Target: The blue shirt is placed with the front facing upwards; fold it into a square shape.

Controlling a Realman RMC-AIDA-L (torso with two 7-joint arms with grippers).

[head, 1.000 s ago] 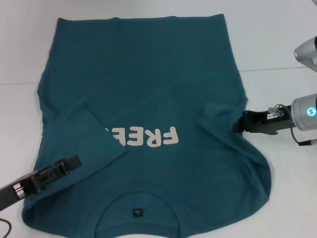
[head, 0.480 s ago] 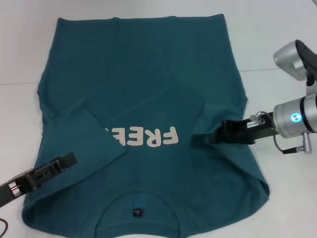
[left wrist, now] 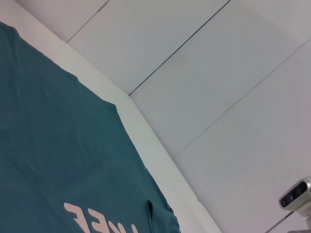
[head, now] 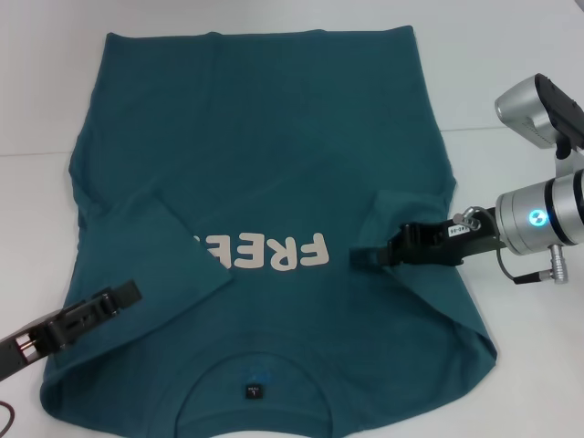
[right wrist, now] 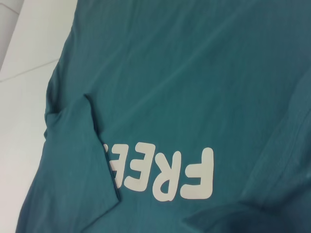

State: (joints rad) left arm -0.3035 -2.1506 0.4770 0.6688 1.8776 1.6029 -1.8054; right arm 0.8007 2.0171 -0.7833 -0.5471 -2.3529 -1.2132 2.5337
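The blue shirt [head: 265, 155] lies spread front-up on the white table, its collar and dark neck label [head: 253, 391] nearest me. The sleeve on the left is folded in over the end of the cream print [head: 274, 253]. My right gripper [head: 388, 254] is shut on the other sleeve's edge, holding it over the chest just right of the print. My left gripper [head: 123, 296] hovers low over the shirt's near left part, by the folded sleeve. The right wrist view shows the print [right wrist: 160, 174] and the folded sleeve [right wrist: 80, 145]. The left wrist view shows the shirt [left wrist: 48, 145].
White table [head: 511, 82] surrounds the shirt, with bare strips to the left, right and far side. A white wall [left wrist: 218, 73] rises beyond the table's edge in the left wrist view. The right arm's silver body [head: 538, 219] stands just right of the shirt.
My right gripper has moved left over the shirt, drawing the sleeve inward toward the print. My left gripper has barely moved.
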